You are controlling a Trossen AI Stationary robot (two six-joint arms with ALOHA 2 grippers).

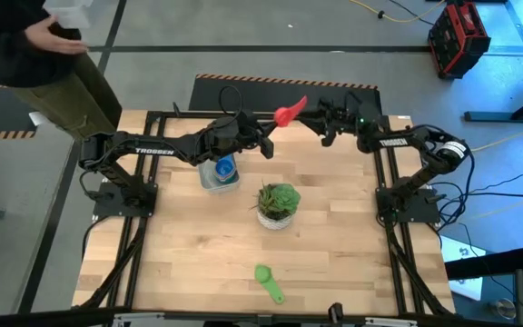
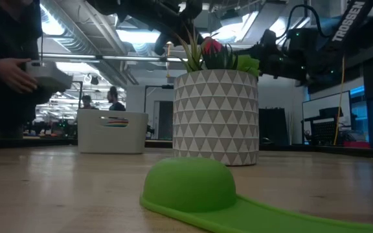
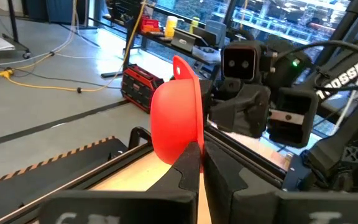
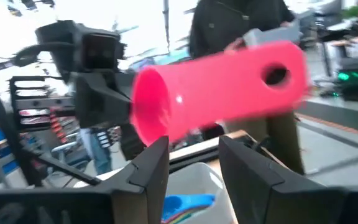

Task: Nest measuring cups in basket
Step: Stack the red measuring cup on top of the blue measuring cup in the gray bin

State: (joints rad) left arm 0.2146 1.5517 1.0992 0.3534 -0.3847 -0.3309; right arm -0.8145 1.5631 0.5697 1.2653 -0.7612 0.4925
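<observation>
From above, both arms reach toward the middle of the table's far edge. The left gripper [image 1: 271, 136] and the right gripper [image 1: 320, 113] meet around a red cup [image 1: 289, 112] held up in the air between them. Just under the left arm sits the basket [image 1: 218, 173], with a blue cup [image 1: 224, 167] lying in it. A potted plant [image 1: 278, 202] stands near the table's centre, and a green cup [image 1: 268, 282] lies alone near the front edge, well apart from the rest. A person [image 1: 44, 64] stands off the table's far left corner.

From table height, the green cup [image 2: 193, 188] lies upside down right in front, the plant pot [image 2: 215, 116] stands behind it, and the basket [image 2: 112, 131] is farther back to one side, with coloured cup edges showing at its rim. The red cup [image 2: 211, 46] peeks out above the leaves.

From the left wrist, that arm's fingers [image 3: 185, 168] are shut tight on the rim of the red cup [image 3: 176, 121], handle upward, with the other arm's gripper just behind it.

From the right wrist, its fingers [image 4: 151, 165] stand partly apart beneath the red cup [image 4: 222, 87]; whether they touch it I cannot tell. The basket [image 4: 194, 177] lies below.
</observation>
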